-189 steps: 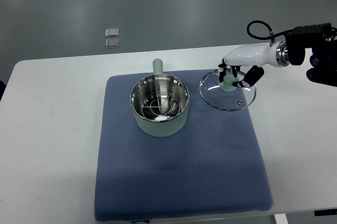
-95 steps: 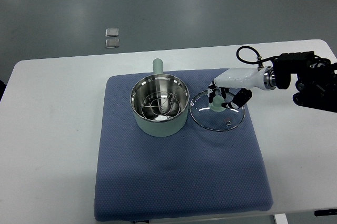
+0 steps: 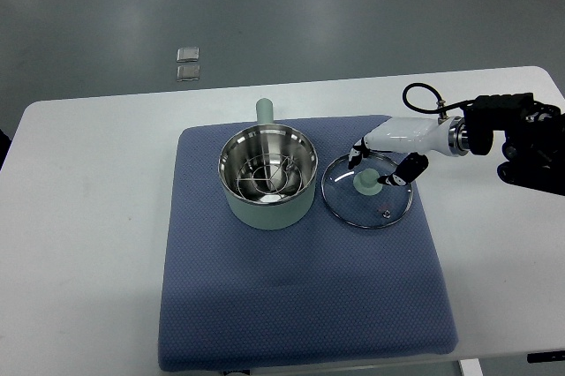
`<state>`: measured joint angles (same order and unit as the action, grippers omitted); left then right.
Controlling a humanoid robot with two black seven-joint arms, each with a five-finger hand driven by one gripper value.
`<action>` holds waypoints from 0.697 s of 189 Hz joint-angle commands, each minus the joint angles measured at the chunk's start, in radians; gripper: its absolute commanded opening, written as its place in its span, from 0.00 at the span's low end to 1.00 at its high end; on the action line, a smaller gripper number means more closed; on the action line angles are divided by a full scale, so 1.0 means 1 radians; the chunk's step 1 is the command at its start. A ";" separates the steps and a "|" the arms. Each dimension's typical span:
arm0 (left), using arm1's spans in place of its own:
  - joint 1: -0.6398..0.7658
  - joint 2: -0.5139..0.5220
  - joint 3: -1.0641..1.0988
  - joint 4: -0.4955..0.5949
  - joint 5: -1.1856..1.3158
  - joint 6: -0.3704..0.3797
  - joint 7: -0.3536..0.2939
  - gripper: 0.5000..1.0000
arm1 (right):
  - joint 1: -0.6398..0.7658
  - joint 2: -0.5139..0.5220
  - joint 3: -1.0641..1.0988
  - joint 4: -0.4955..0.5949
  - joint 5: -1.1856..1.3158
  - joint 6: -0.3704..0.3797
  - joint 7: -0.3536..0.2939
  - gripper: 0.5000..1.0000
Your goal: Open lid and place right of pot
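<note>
1. The right arm comes in from the picture's right edge, its black forearm over the white table [image 3: 88,217] and its white wrist section reaching left across the blue mat [image 3: 300,297].
2. The right hand [image 3: 381,167] hovers over the glass lid [image 3: 366,199], its dark fingers [image 3: 410,167] spread loosely on either side of the pale green knob [image 3: 364,184], holding nothing.
3. The lid lies flat on the mat, just right of the pot [image 3: 267,177], close to its wall but apart from it.
4. The pot stands open, a wire rack [image 3: 265,175] visible inside, its short green handle [image 3: 264,110] pointing away from the robot.
5. Two small square objects [image 3: 187,64] lie on the grey floor beyond the table.
6. No brand, label or writing can be read anywhere.
</note>
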<state>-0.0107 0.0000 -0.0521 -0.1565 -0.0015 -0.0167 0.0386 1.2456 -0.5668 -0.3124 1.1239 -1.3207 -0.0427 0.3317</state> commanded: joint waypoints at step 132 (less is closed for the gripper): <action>0.000 0.000 0.000 0.000 0.000 0.000 0.000 1.00 | -0.435 0.043 0.939 -0.117 0.211 0.214 -0.040 0.78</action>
<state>-0.0107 0.0000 -0.0522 -0.1565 -0.0015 -0.0170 0.0385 0.8798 -0.5780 0.4846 1.0511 -1.1952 0.1508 0.3123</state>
